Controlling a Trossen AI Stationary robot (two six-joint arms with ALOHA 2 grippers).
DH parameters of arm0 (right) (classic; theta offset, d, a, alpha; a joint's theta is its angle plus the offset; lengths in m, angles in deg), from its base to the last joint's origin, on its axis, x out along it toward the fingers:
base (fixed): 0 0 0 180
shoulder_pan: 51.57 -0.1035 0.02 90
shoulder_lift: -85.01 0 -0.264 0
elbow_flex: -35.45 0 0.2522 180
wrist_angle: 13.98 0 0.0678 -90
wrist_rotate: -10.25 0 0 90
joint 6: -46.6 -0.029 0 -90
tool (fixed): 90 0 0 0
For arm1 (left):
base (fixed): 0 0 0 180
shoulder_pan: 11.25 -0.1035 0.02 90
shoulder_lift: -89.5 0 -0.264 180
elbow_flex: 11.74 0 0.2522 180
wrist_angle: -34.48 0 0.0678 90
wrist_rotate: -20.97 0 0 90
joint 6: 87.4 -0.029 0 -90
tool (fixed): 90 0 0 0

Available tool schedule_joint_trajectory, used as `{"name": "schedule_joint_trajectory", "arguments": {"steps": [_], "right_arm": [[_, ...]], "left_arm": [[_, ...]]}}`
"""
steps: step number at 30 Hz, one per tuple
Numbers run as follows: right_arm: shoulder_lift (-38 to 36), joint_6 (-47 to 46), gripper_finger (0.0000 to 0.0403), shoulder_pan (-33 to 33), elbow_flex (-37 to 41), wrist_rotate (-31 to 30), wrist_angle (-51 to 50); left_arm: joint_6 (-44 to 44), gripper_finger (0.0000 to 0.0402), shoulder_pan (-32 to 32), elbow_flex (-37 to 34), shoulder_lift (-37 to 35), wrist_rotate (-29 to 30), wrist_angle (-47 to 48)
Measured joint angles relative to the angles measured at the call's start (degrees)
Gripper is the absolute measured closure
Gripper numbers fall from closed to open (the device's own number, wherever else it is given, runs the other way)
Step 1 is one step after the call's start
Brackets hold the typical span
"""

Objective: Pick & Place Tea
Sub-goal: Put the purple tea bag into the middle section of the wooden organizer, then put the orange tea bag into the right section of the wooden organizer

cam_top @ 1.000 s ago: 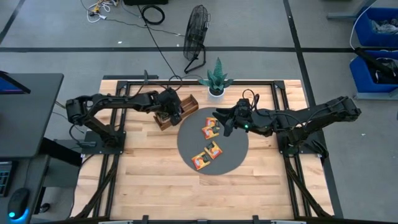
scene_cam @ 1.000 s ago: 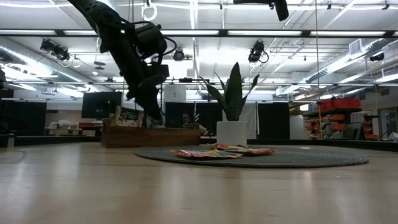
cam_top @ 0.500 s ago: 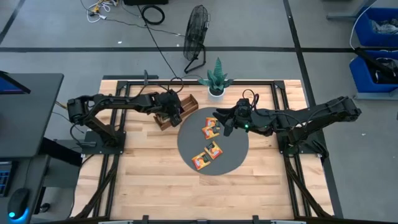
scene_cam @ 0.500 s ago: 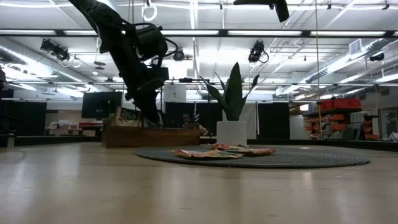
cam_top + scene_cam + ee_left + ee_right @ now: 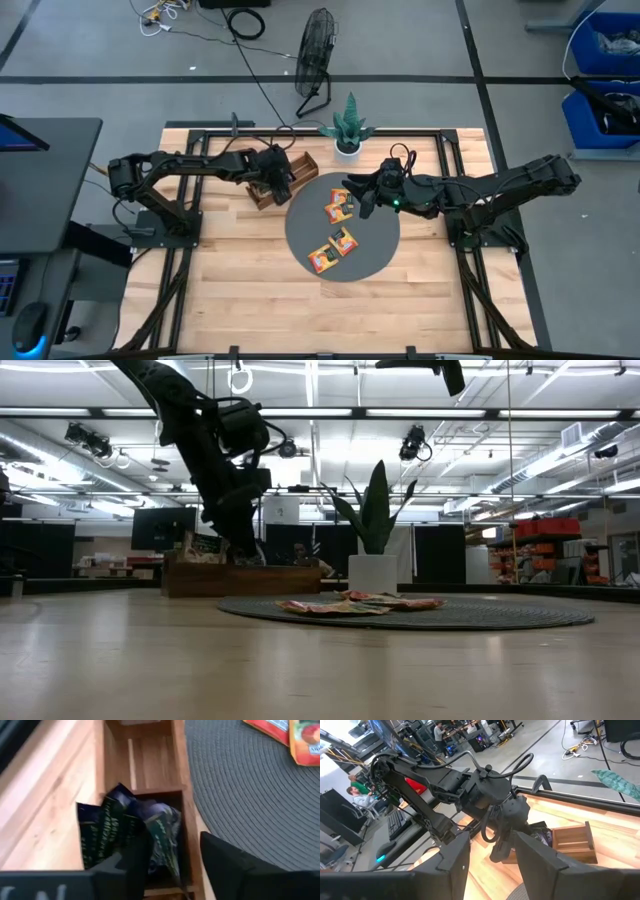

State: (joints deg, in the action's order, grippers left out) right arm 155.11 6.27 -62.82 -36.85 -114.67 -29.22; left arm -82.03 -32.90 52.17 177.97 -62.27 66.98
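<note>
Several dark blue tea sachets point(image 5: 127, 832) stand bunched in the middle compartment of the long wooden tray point(image 5: 290, 172), leaning on its walls. My left gripper point(image 5: 172, 865) hangs open just above them, fingers slanting down; one finger overlaps the sachets in the wrist view, and I cannot tell if it touches them. In the low view this gripper point(image 5: 243, 548) sits over the tray point(image 5: 245, 578). Four orange-red tea sachets point(image 5: 338, 208) lie flat on the round grey mat point(image 5: 375, 250). My right gripper point(image 5: 360, 203) waits open and raised over the mat's far part.
A potted plant point(image 5: 348, 128) in a white pot stands at the table's far edge beside the tray and mat. The tray's farther compartment is bare wood. Bare table top point(image 5: 240, 290) lies on the near side. A fan point(image 5: 316, 55) stands on the floor beyond.
</note>
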Motion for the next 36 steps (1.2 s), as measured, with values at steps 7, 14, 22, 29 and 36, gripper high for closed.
{"name": "schedule_joint_trajectory", "arguments": {"steps": [7, 14, 22, 29, 36], "right_arm": [[0.0, -0.17, 0.0239, 0.0, 0.0, 0.0, 0.0], [0.0, -0.15, 0.0239, 0.02, 0.0, 1.02, -0.25], [0.0, 0.28, 0.0239, 0.05, 0.0, 1.71, -5.79], [1.2, 8.35, 0.0229, 0.98, -0.07, 12.68, -12.57], [10.17, 15.35, 0.0186, 0.65, -0.04, 24.1, -14.83]], "left_arm": [[-0.05, 0.0162, 1.1, 0.1, -0.51, -0.48, 1.25], [-0.07, 0.0148, 1.31, 0.13, -4.54, 0.95, 2.21], [0.01, 0.0151, 1.78, 0.13, -13.83, 3.34, 3.06], [4.99, 0.0152, 4.68, 0.18, -22.29, 4.3, 5.6], [10.98, 0.0152, 11.1, 0.18, -27.82, 4.05, 6.83]]}}
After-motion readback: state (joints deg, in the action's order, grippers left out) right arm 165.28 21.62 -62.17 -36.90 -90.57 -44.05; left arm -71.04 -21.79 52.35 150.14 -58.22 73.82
